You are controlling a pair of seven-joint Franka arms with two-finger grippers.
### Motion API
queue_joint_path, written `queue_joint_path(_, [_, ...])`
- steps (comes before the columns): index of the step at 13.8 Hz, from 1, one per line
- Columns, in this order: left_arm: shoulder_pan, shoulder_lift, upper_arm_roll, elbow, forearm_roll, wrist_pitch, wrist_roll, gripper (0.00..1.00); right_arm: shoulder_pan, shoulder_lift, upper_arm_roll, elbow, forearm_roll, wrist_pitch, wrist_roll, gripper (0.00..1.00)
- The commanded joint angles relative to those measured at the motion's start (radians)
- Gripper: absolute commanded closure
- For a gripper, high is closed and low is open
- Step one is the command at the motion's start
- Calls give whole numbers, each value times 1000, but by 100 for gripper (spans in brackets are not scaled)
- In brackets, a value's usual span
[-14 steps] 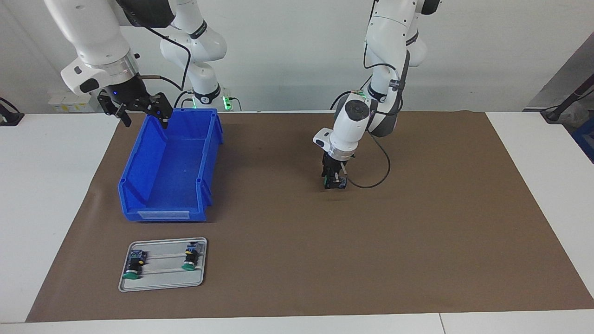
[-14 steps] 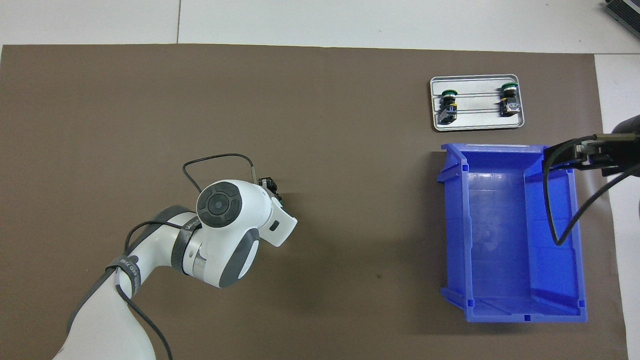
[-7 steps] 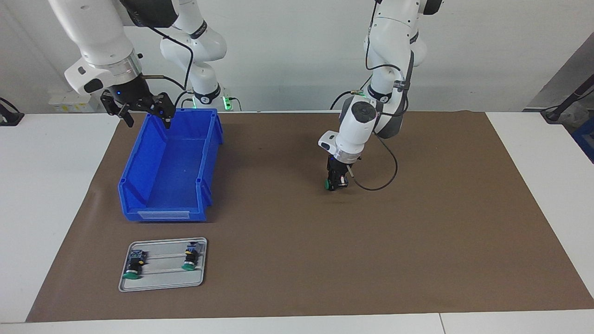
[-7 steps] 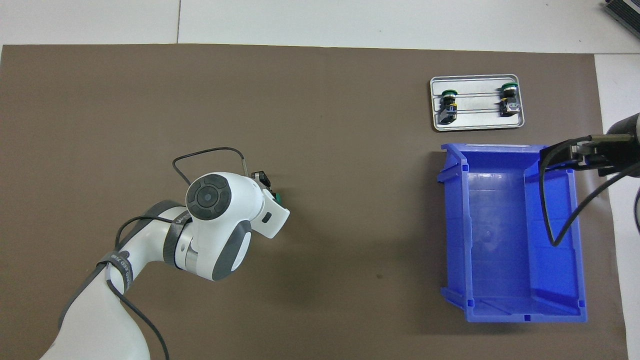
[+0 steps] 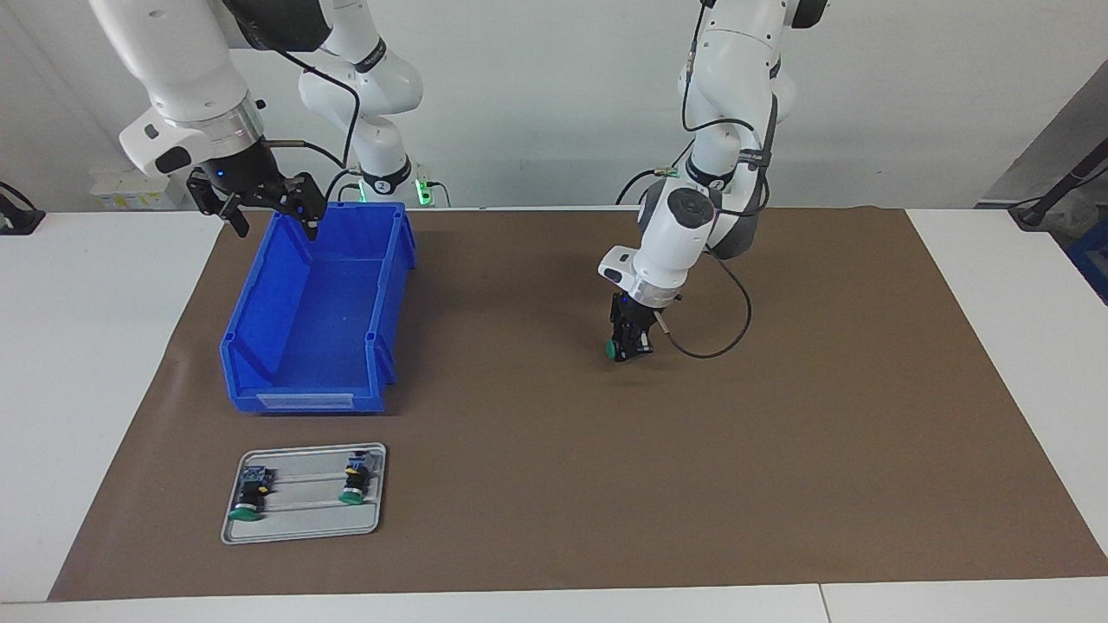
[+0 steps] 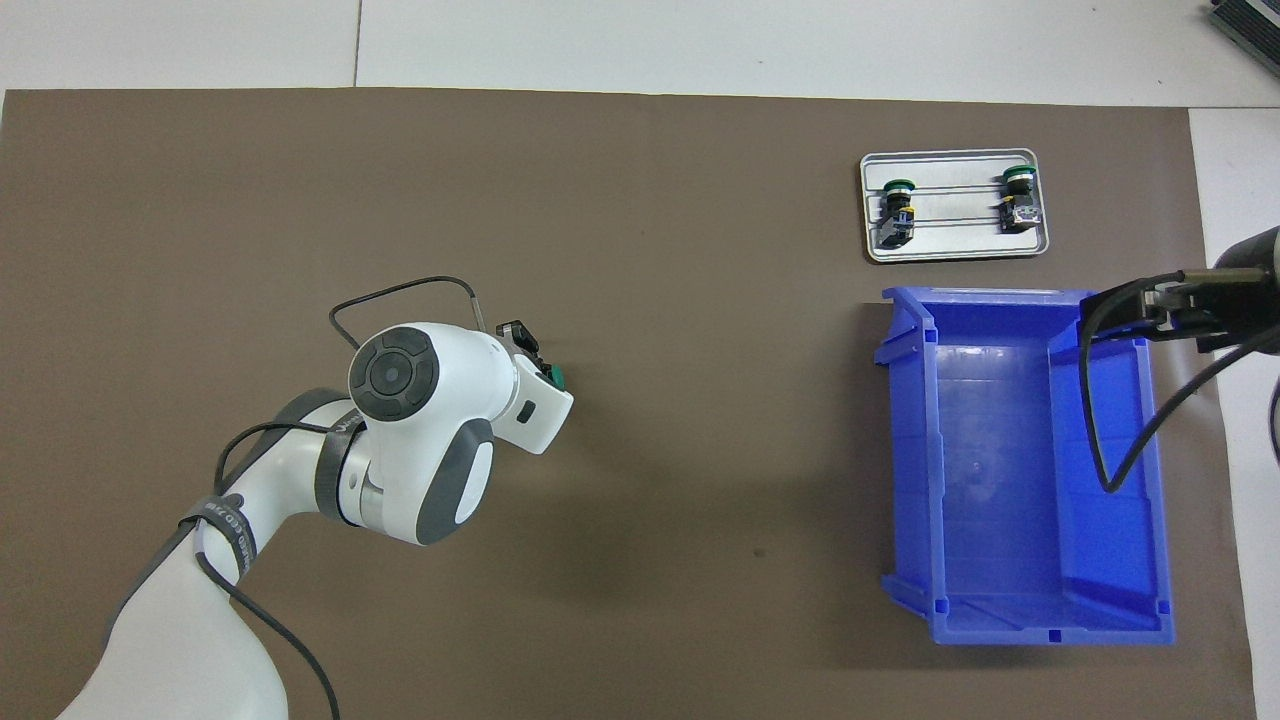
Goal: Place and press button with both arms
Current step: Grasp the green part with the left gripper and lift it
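Facing view: left hand [image 5: 630, 344] grips button [image 5: 613, 348]; right hand [image 5: 264, 208] spread wide above blue bin [image 5: 316, 311]; tray [image 5: 303, 529] near.

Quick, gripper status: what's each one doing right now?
Left gripper: shut on the button, just above the mat.
Right gripper: open, empty, over the bin's rim.

My left arm bends down over the counter's middle, wrist tilted, its tool [image 5: 629, 344] pointing down with fingers clamped. My right arm waits raised at its own end, its tool [image 5: 260, 208] hanging with both fingers spread wide.
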Motion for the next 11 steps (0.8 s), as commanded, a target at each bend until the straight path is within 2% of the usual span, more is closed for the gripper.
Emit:
queue_joint_path(1, [35, -17, -8, 37, -45, -38, 8, 79, -6, -9, 2, -4, 12, -11, -24, 0])
queue_joint_path(2, [49, -19, -8, 69, -62, -81, 13, 85, -6, -9, 2, -4, 12, -11, -23, 0])
queue_joint_path(6, [108, -22, -8, 186, -162, -239, 25, 87, -6, -9, 2, -4, 12, -11, -24, 0])
queue_joint_path(9, [145, -36, -9, 188, -240, -258, 85, 89, -6, -9, 2, -4, 12, -10, -23, 0])
queue_joint_path(11, [173, -48, -9, 174, -391, -261, 178, 89, -6, -9, 2, -4, 12, -11, -24, 0])
